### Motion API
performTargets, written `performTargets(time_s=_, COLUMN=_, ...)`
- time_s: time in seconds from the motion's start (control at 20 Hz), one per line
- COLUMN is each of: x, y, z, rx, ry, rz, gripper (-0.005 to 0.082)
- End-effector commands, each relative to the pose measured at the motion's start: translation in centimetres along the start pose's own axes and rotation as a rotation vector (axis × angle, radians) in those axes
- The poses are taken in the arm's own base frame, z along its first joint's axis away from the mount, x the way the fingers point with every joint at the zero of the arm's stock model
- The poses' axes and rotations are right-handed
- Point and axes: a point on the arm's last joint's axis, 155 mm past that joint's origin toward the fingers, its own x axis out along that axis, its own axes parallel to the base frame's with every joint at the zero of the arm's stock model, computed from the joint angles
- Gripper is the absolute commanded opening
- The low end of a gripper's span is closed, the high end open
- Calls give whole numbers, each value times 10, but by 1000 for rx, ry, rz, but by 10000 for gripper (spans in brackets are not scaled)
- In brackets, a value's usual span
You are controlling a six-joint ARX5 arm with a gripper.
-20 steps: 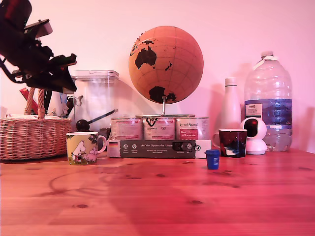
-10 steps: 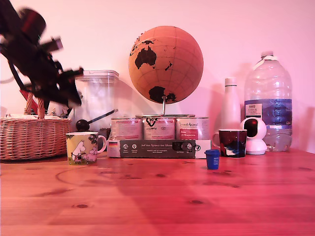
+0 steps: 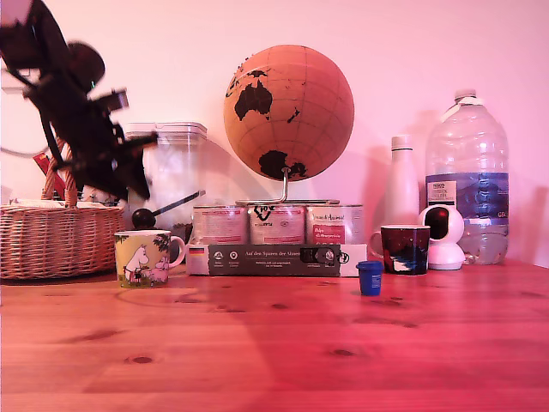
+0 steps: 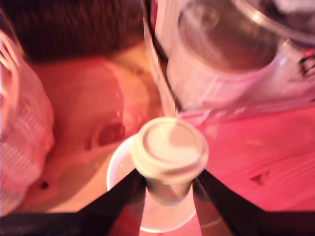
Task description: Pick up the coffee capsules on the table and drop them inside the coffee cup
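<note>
Gripping a whitish-grey capsule [image 4: 170, 157] between its dark jaws, the gripper [image 3: 129, 167] hung above the coffee cup [image 3: 147, 257], which stood on the wooden surface [image 3: 274, 343] directly beneath the jaws. In the wrist view, the capsule's broad rimmed face pointed up toward the camera and its tapered body ran down between the two fingers, so its long axis stood roughly along the line of the drop. The cup's white rim [image 4: 118, 172] showed just below and behind the held pod, its mouth lying under the jaws and slightly off to one side; a release from there looked likely to land inside, though the blur left the exact alignment uncertain. A second pod, the blue capsule [image 3: 371, 278], sat upright on the surface well away from the jaws, toward the exterior view's right, beside a dark mug [image 3: 405, 249]. By count: two capsules, one held and one still to fetch; one yellow-green cup; one arm with one gripper. Whether anything already lay in the cup could not be seen.
</note>
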Motion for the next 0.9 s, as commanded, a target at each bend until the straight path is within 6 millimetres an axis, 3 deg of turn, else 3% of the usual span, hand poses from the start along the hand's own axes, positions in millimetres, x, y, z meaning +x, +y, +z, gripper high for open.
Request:
performTargets(time_s=0.0, x=15, y=2, z=-13, rx=-4, ry=38, rz=-4, gripper=142)
performTargets(time_s=0.25, x=22, y=4, z=-29, rx=-11, ry=94, rz=-3, gripper=125)
performTargets(time_s=0.75, x=22, y=5, z=-19, rx=16, ry=57, rz=-1, gripper=131)
performTargets(time_s=0.8, x=22, y=5, z=-18, rx=16, ry=53, rz=-1, gripper=200)
performTargets(time_s=0.85, x=22, y=5, z=-19, rx=8, ry=54, rz=-1, gripper=354)
